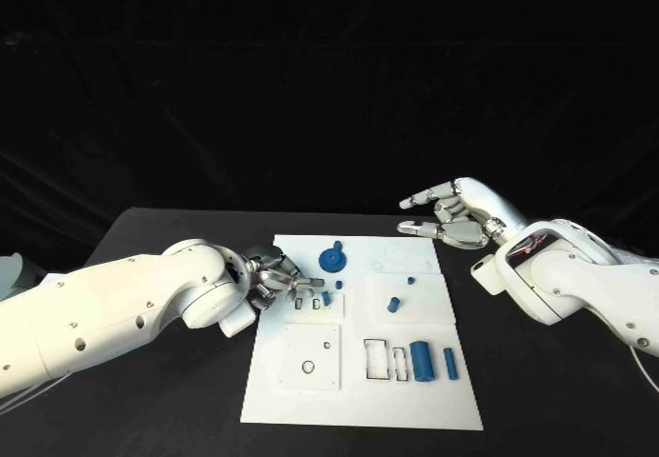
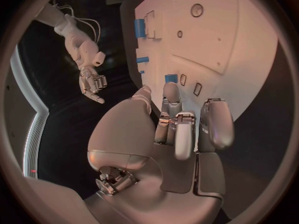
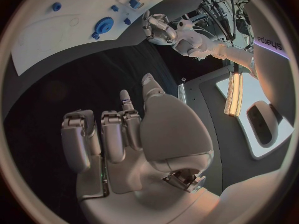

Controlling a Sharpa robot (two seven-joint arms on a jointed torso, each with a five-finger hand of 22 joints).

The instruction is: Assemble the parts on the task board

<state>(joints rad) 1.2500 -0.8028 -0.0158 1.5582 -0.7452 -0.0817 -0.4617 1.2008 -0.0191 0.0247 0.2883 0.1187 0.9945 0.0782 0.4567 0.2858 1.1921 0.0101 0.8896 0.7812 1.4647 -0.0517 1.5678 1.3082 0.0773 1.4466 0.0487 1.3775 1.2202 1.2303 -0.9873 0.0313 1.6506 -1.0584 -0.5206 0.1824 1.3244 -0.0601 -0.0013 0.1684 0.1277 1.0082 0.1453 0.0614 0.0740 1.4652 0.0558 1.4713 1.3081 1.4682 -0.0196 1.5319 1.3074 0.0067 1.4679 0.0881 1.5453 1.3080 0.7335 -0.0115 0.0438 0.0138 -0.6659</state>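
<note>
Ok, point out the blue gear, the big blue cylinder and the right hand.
blue gear (image 1: 332, 259), head view, on its round face.
big blue cylinder (image 1: 422, 361), head view, mid-length of its side.
right hand (image 1: 453, 217), head view, middle of the hand.

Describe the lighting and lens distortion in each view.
Head view: even light, white task board bright on black, edges straight. Left wrist view: warm pinkish cast, board edges bowed by the fisheye, sheen on the left hand. Right wrist view: same bending, right hand warmly lit.
</note>
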